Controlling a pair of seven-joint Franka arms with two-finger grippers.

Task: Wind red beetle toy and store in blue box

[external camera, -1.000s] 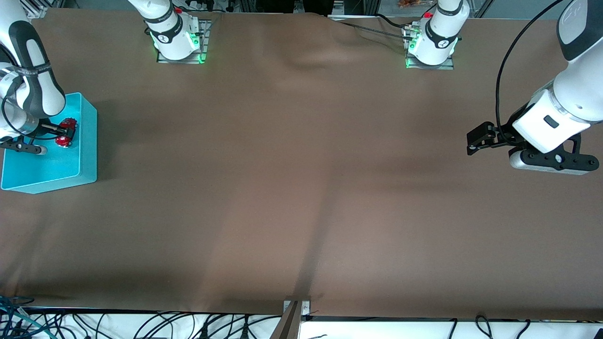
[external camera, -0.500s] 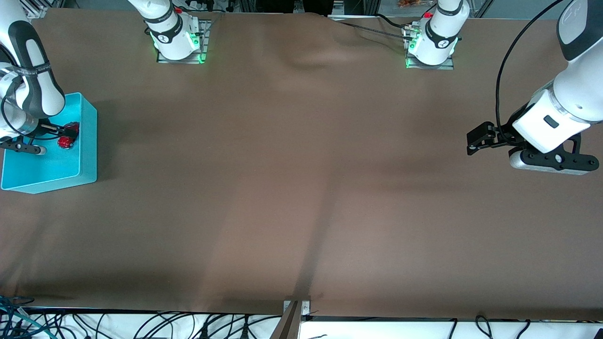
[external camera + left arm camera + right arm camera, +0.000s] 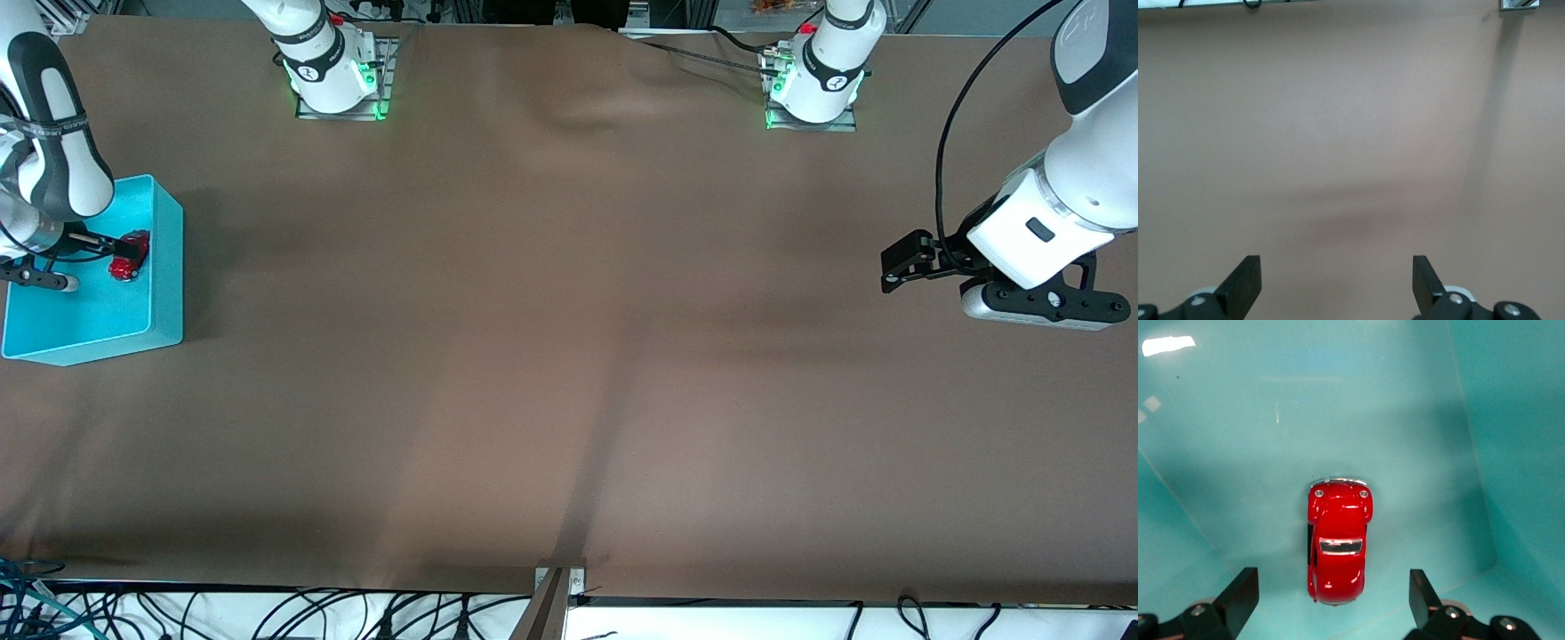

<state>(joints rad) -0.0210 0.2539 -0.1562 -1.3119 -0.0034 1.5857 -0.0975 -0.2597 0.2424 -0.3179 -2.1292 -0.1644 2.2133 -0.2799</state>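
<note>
Inside blue box (image 3: 167, 267), red beetle toy (image 3: 1337, 547) beneath wide-spread right gripper (image 3: 1333, 600), untouched.

— Where's the red beetle toy (image 3: 1337, 543) on my feed?

— I see it lying in the blue box (image 3: 160, 267), on the bin's floor, wheels down, nothing touching it. Glossy red, rounded body, one dark window showing on top, two small round lights at one end.

— And the box?

— Bright turquoise, smooth walls, rounded corners, open top, upright on the counter at the right arm's end. The toy sits close to one wall (image 3: 1511, 440), though I can't tell whether they touch.
</note>
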